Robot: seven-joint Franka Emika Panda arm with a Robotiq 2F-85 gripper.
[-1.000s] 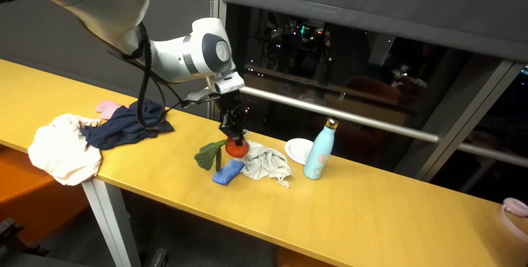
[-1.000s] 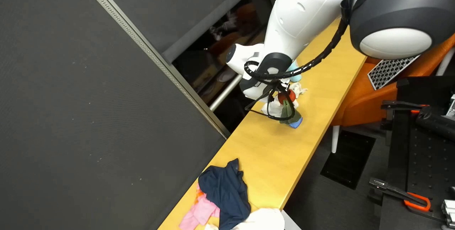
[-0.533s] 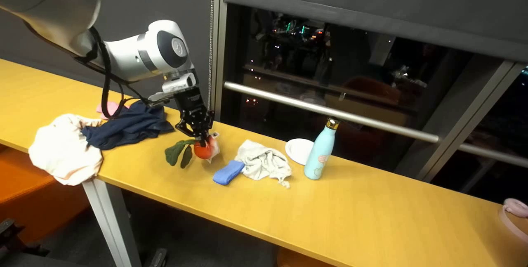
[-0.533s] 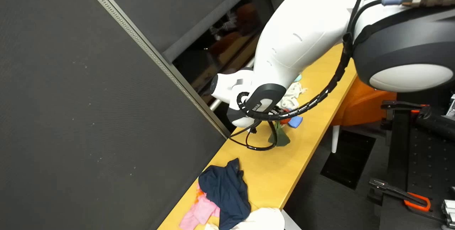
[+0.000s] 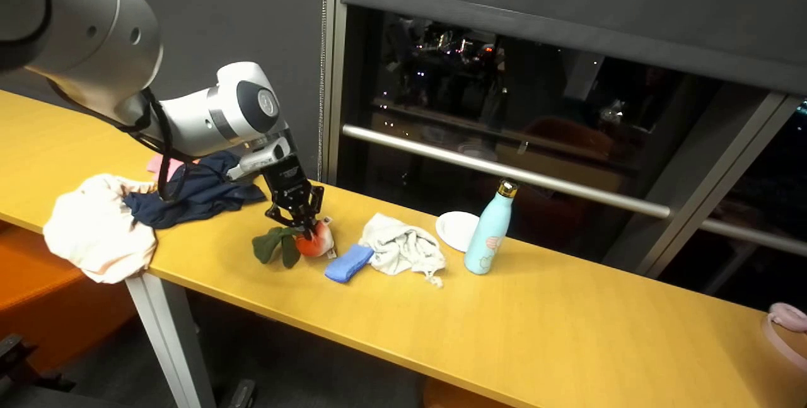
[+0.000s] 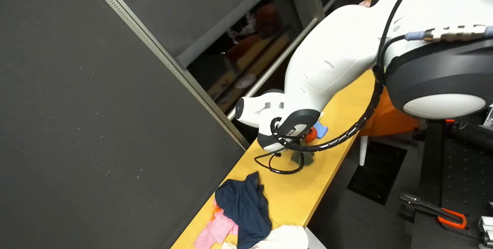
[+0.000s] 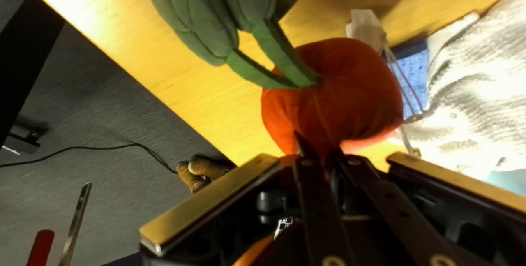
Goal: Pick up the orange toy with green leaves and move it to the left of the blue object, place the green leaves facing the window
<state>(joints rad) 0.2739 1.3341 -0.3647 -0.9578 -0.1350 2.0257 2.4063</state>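
The orange toy (image 5: 311, 246) with its dark green leaves (image 5: 277, 247) is at table height, left of the blue object (image 5: 348, 263) in an exterior view. I cannot tell whether it touches the table. The leaves point along the table towards the navy cloth, not at the dark window (image 5: 504, 111). My gripper (image 5: 307, 233) points down from above and is shut on the toy's orange fabric. In the wrist view the fingertips (image 7: 320, 155) pinch the orange body (image 7: 341, 89). The blue object (image 7: 413, 77) is partly hidden there behind the toy and grey cloth.
A grey-white cloth (image 5: 403, 247) touches the blue object. A white plate (image 5: 457, 230) and a pale-blue bottle (image 5: 488, 231) stand further right. A navy cloth (image 5: 198, 190) and a cream cloth (image 5: 98, 228) lie left. A metal rail (image 5: 504, 170) crosses the window behind the table.
The gripper has carried the toy from over the blue object and grey cloth leftward in an exterior view, then lowered it towards the table. The other objects have not moved.
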